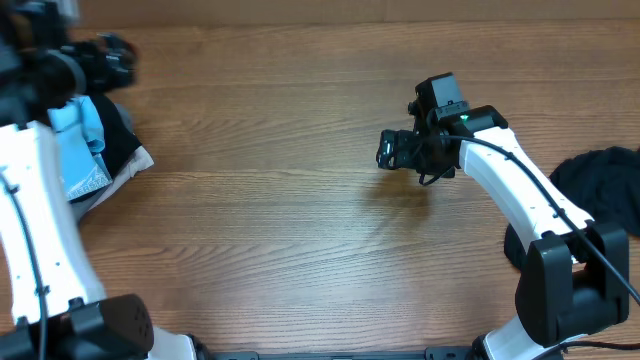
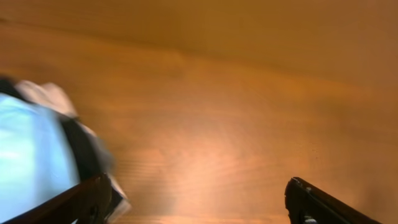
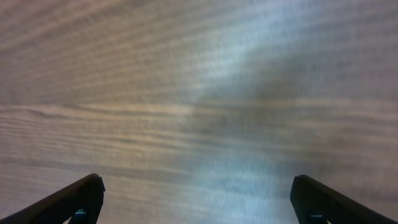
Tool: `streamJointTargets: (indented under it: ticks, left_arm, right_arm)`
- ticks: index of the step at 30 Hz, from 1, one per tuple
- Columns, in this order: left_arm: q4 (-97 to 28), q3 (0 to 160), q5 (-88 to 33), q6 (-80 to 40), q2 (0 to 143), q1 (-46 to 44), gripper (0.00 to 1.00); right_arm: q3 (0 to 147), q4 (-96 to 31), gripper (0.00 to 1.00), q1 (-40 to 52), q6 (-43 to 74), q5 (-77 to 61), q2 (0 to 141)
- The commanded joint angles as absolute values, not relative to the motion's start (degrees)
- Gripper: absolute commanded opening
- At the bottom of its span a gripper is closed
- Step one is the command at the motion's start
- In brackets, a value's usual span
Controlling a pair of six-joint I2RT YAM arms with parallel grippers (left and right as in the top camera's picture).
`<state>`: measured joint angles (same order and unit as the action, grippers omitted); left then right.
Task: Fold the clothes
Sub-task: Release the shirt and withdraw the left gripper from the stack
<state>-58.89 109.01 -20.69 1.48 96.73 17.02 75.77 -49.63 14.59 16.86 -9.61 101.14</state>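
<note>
Two heaps of clothes lie at opposite edges of the table [image 1: 280,230], and neither is in a gripper. At the left edge the light blue T-shirt [image 1: 80,135] lies on top of a black garment [image 1: 122,135], with a white piece [image 1: 130,165] showing under both. The left arm partly covers this pile. At the far right edge sits a dark heap [image 1: 600,175], crumpled and shapeless, with another dark fold showing lower down behind the right arm. The wide middle of the table between them carries no cloth. The left gripper [image 2: 198,186] hovers just beside the left pile; in its wrist view the fingers [image 2: 93,199] stand wide apart with only wood between them, the blue and black cloth at the left margin and, as far as the blur allows, not pinched. The right gripper [image 1: 388,150] hangs over bare wood right of centre, well apart from the dark heap, its jaws likewise spread wide and empty. My reading is that the work is between garments: the left pile looks like the stack of finished pieces and the dark heap like what is left to fold, though the pictures alone cannot confirm this. The next move probably calls for the right arm to reach to the dark heap, pinch a single layer rather than the whole bundle, and draw it onto the free middle, where both grippers can spread it flat by its edges.
</note>
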Motion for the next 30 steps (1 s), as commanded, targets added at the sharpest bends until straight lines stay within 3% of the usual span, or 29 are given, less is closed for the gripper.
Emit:
streamJointTargets:
  ticks: [1,7,12,17,22,30]
  left_arm:
    - [-64.3,108.5,-15.4,2.8,98.9,8.5,1.00]
    - [-78.3,108.5,-7.2,1.7,99.7,0.7,1.00]
    - [-91.5,108.5,-5.7,-0.8,99.6,1.3,1.00]
    - [-96.4,107.7,-5.4,0.2,98.9,1.5,1.00]
    - [-90.0,100.1,-5.3,-0.4,88.0,1.5,1.00]
    - [-64.7,71.5,-5.1,-1.0,55.0,1.5,1.00]
  right_arm:
    - [79.6,-48.5,1.00,12.2,13.1,-9.8,99.9]
    - [90.0,-58.2,1.00,8.4,11.4,-10.8,99.9]
    - [94.5,-65.7,1.00,6.3,11.4,-10.3,97.2]
    - [94.5,-67.0,1.00,6.3,11.5,-7.3,92.7]
    - [87.5,-63.5,1.00,6.3,11.5,-3.0,82.7]
    - [57.0,-44.6,1.00,6.3,13.8,0.0,55.1]
